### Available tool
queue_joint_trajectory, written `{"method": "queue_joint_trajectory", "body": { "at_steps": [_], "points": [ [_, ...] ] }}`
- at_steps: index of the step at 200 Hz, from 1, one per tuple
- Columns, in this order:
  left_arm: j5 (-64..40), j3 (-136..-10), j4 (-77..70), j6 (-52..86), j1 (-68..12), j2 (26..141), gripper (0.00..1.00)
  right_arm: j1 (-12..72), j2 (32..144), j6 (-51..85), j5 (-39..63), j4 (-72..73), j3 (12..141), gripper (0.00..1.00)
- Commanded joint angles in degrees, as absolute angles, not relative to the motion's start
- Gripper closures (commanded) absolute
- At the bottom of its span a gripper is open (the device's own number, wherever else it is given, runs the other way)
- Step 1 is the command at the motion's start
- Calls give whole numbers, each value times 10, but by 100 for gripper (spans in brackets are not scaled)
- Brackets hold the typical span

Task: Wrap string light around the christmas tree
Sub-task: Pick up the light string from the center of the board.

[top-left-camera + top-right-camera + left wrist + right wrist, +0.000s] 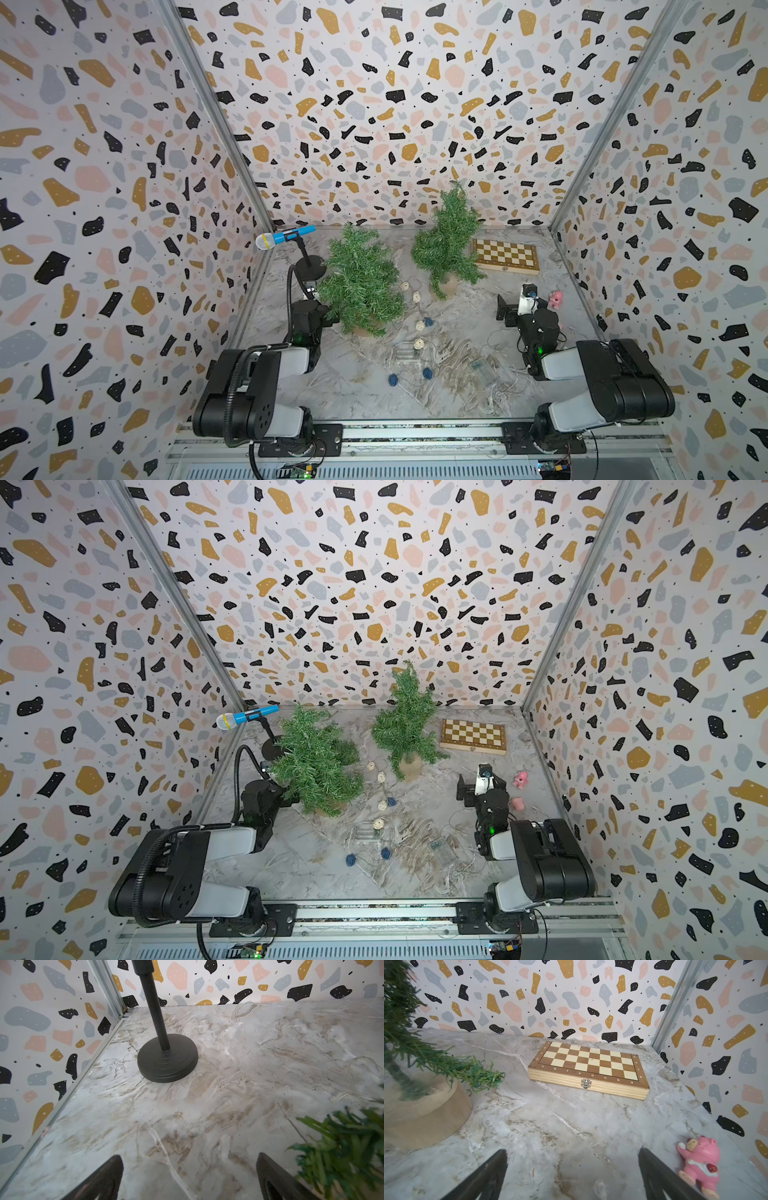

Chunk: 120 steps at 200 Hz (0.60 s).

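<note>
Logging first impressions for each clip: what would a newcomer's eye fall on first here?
Two bushy green artificial Christmas trees stand mid-table. Near them a string light of cream and blue woven balls lies loose on the marble-patterned tabletop. A blue toy microphone stands in the far-left corner.

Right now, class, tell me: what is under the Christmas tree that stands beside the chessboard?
The tree stands on a round wooden base resting on the marble table. Drooping branches cover part of the base's top; its far side is hidden.
</note>
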<state>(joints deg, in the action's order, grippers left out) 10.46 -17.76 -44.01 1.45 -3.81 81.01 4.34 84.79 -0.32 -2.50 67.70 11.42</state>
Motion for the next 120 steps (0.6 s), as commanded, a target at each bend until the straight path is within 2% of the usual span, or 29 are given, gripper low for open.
{"method": "queue_joint_trajectory", "body": {
  "at_steps": [1, 120],
  "points": [
    [91, -192, -457, 8, -36, 808, 1, 43, 846, -5, -24, 683, 127, 1],
    [83, -191, -463, 10, -31, 813, 1, 43, 846, -6, -23, 683, 128, 1]
  ]
}}
